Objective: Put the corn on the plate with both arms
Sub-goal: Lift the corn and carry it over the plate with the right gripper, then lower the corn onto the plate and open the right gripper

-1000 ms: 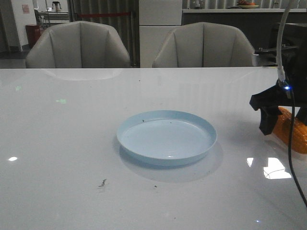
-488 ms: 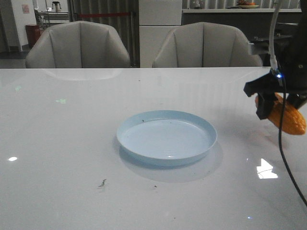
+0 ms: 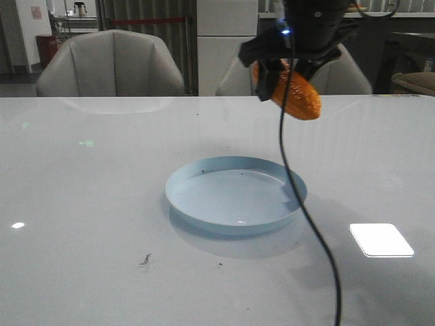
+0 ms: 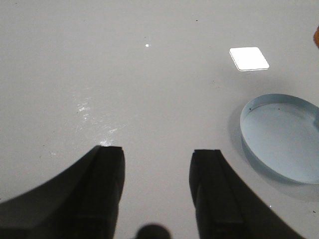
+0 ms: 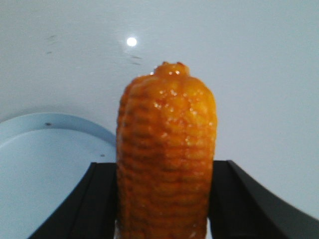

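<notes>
The corn (image 3: pixel 293 94) is held in the air above the far right part of the table, tilted, with its free end pointing down and to the right. It is seen above and beyond the far right rim of the plate (image 3: pixel 236 194), clear of it. The plate lies flat near the middle of the white table (image 3: pixel 88 204), with nothing inside it.

The corn is clamped between the fingers of the right gripper (image 3: pixel 279 71); in the right wrist view a dark finger (image 5: pixel 82 204) is seen pressed against each side of the cob (image 5: pixel 166 154). A black cable (image 3: pixel 302 204) hangs from that arm down in front of the plate's right side. The left gripper (image 4: pixel 156 191) is held over bare table with its fingers spread and nothing between them; the plate (image 4: pixel 284 137) lies off to one side of it.

The cob is deep orange, glossy and rowed with bumpy kernels, rounded at its end. The plate is pale blue, round and shallow, with a low rim and a few dark specks. The table is smooth and reflective, a bright rectangular reflection (image 3: pixel 381 240) lying near right of the plate. Two padded chairs (image 3: pixel 111 64) stand behind the far edge.
</notes>
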